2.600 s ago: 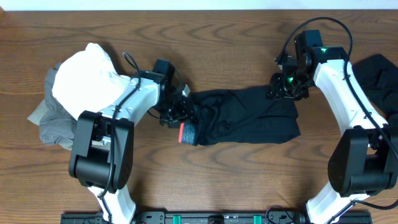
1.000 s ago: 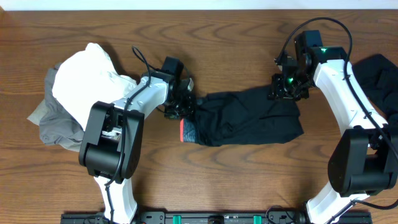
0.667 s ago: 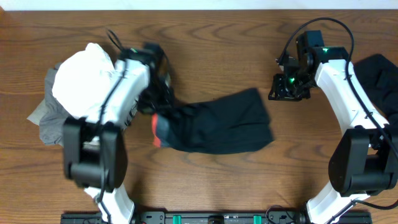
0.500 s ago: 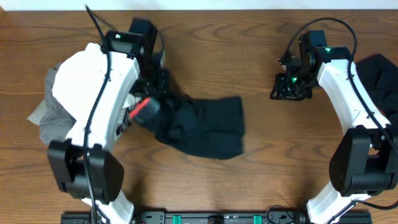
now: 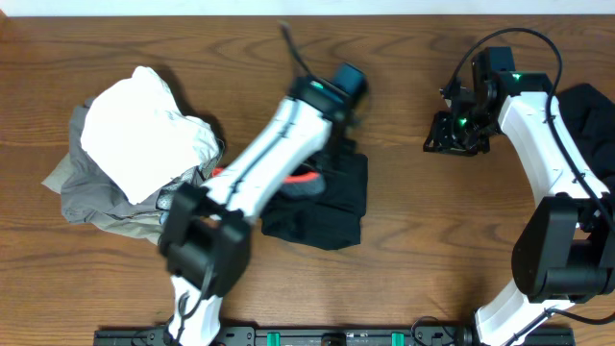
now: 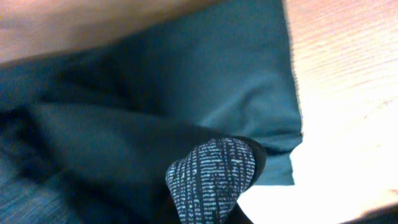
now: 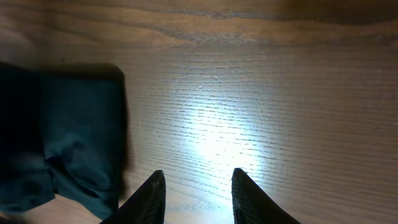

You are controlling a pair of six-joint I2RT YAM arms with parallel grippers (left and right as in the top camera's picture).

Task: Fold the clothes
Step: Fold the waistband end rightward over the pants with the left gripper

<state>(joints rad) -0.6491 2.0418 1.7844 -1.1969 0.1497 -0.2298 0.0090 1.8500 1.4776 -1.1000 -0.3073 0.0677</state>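
Observation:
The clothes in hand are black trousers (image 5: 322, 207), lying doubled over in a squat heap at the table's middle, with a strip of red inside (image 5: 304, 182) showing. My left arm reaches diagonally across them. Its gripper (image 5: 338, 144) is shut on the grey speckled waistband (image 6: 214, 177), which fills the bottom of the left wrist view above dark cloth (image 6: 186, 81). My right gripper (image 5: 447, 135) hangs open over bare wood to the right, nothing between its fingers (image 7: 149, 196). The trousers' edge (image 7: 74, 137) shows at the left of the right wrist view.
A pile of white cloth (image 5: 139, 130) and grey cloth (image 5: 86, 197) lies at the left of the table. Another dark garment (image 5: 591, 120) sits at the right edge, behind my right arm.
My left gripper has carried the waistband end from the left across to the right, doubling the trousers over. My right gripper has stayed open and empty, barely moving.

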